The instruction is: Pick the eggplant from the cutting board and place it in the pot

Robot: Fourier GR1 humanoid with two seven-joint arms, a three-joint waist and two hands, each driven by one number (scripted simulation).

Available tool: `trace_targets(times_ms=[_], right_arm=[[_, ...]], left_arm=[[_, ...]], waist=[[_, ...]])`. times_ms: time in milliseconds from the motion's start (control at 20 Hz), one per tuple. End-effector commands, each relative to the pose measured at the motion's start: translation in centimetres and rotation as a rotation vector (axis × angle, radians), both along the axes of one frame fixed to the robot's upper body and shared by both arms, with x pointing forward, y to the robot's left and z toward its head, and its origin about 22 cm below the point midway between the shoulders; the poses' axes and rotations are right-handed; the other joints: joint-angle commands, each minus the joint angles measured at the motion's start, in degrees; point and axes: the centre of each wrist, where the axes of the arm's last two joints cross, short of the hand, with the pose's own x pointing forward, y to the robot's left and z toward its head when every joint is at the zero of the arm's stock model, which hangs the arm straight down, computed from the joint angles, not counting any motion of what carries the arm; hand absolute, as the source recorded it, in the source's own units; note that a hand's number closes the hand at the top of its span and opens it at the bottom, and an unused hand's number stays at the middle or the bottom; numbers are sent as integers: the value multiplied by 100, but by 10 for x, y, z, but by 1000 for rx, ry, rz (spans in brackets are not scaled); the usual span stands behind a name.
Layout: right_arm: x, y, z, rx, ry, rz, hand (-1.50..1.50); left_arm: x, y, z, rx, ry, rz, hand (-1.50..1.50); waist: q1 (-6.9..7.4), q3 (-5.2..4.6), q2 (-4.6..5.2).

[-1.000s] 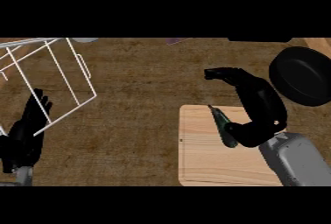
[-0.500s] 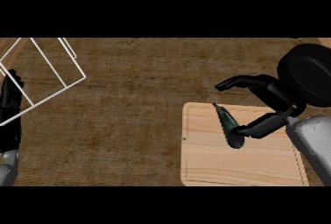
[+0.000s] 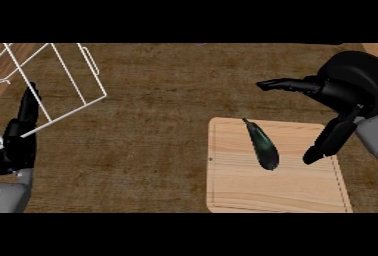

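- The long dark green-black eggplant (image 3: pixel 261 144) lies flat on the pale wooden rectangular cutting board (image 3: pixel 273 190), in the upper middle part of the board, with its thin stem end toward the board's far edge. Nothing holds it; it is free on the wood.
- The right hand (image 3: pixel 336 105) hangs over the right edge of the cutting board. Its fingers are spread wide: one part (image 3: pixel 284 84) reaches out beyond the far edge of the board, another (image 3: pixel 328 142) points down over the right side of the board, near the eggplant but not touching it. I judge this wide opening is made so the hand can come around the eggplant from the right side.
- The round black pot (image 3: pixel 358 67) is just beyond the far right corner of the cutting board and is mostly hidden by the right hand, so I cannot tell what is inside. Its place near the board makes the carry short, I think.
- The left hand (image 3: pixel 20 137) is far to the left of the cutting board, fingers straight and up, moving. It has no part in this step.
- A white wire rack (image 3: pixel 70 82) stands on the brown textured desk (image 3: pixel 155 125), also far left of the board, above the left hand.
- The grasp is not yet done; lifting and placing remain.
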Motion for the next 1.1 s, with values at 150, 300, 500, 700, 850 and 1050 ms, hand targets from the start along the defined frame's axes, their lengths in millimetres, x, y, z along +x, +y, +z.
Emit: trace_targets(times_ms=[150, 300, 500, 700, 850, 1050], right_arm=[[7, 10, 19, -227, -43, 189, -150], [9, 16, 15, -302, -50, 208, -150], [14, 20, 6, -377, -35, 239, -150], [14, 19, -12, -448, -28, 243, -150], [11, 14, -34, -471, -10, 261, -150], [9, 22, -54, -465, -15, 293, -150]], left_arm=[[30, -77, 31, -306, -101, -277, 0], [31, -80, 29, -353, -75, -321, 0], [40, -72, 35, -386, -88, -319, 0], [45, -74, 33, -411, -80, -324, 0], [44, -62, 33, -406, -75, -308, 0], [48, -56, 33, -424, -80, -305, 0]], waist=[[-36, -26, -70], [-1, -22, -101], [18, -20, -126], [-44, -19, -139], [-46, -12, -148], [-85, -16, -161]])
